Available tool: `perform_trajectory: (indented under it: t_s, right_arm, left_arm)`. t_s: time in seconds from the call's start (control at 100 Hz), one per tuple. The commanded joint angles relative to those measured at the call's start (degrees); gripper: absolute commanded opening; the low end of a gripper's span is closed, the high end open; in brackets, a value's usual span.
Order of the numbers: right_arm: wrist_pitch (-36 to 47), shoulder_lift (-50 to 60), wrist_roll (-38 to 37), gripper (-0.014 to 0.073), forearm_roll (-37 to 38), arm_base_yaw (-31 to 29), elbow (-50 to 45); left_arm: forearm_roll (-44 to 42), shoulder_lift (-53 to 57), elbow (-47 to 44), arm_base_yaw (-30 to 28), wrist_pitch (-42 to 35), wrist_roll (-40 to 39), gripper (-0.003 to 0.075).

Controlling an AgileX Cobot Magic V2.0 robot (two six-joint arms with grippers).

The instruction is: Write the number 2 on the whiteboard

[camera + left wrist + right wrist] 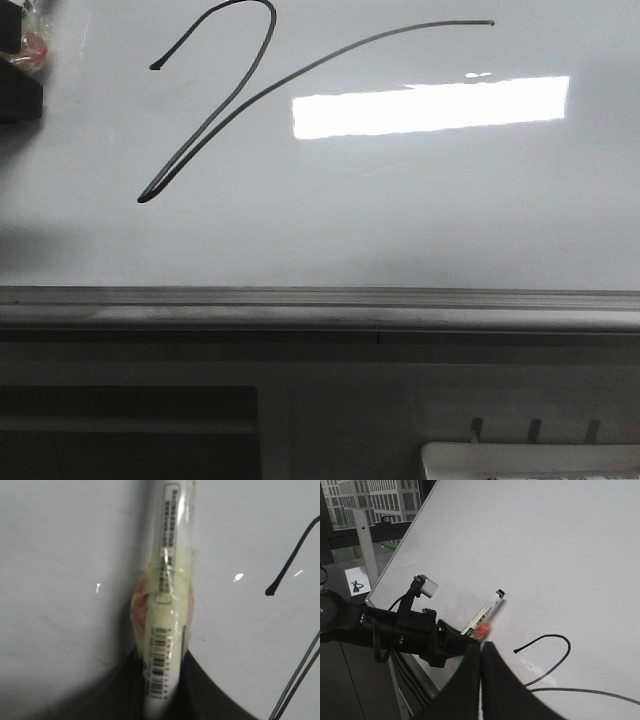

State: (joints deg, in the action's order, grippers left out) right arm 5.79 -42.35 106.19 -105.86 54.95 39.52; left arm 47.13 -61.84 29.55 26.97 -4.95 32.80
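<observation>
the number 2 is drawn in thin black line on the whiteboard, in the upper left part of the front view – hooked top, a sharp low point at the left, and a long tail curving up to the right above the bright light patch. the grey rail runs along the board's lower edge.

the left gripper is clenched on a marker, a white barrel with a barcode label, wrapped in yellowish tape with some red at the side. in the right wrist view the left arm reaches in from the side and the marker slants up from it with its dark tip close to the board, well apart from the hooked start of the 2; whether the tip touches the board i cannot tell.

the right gripper shows two dark fingers pressed together with nothing between them – closed. it sits off the board, with the 2 just beyond it.
</observation>
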Motion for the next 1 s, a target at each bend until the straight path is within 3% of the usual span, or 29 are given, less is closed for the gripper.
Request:
perform_trajectory:
  t_s: [0.0, 0.13, 0.38, 0.6, 0.8, 0.99]
  right_arm:
    - [-1.45, 0.02, 0.17, -0.0071, -0.86, -0.15, 1.48]
    - [-1.45, 0.02, 0.17, -0.0071, -0.86, -0.15, 1.48]
    - [-1.45, 0.02, 0.17, -0.0071, -0.86, -0.15, 1.48]
    - [0.9, 0.23, 0.17, -0.0071, -0.86, -0.15, 1.48]
    - [3.05, 1.32, 2.28, -0.0071, -0.86, -0.15, 1.48]
    - [4.1, 6.2, 3.4, -0.0071, -0.86, -0.15, -1.87]
  left_arm:
    - [0.39, -1.23, 0.9, -0.03, -3.1, -0.43, 0.0101]
    - [0.39, -1.23, 0.9, -0.03, -4.51, -0.43, 0.0274]
    - [0.39, -1.23, 0.9, -0.03, -4.96, -0.43, 0.0313]
    - [0.39, 1.92, 1.24, -0.03, -4.96, -0.43, 0.0521]
    - [-0.67, 14.7, 1.24, -0.03, -1.97, 0.15, 0.0522]
    - [-9.81, 29.54, 1.13, -0.05, 1.76, 0.15, 0.0486]
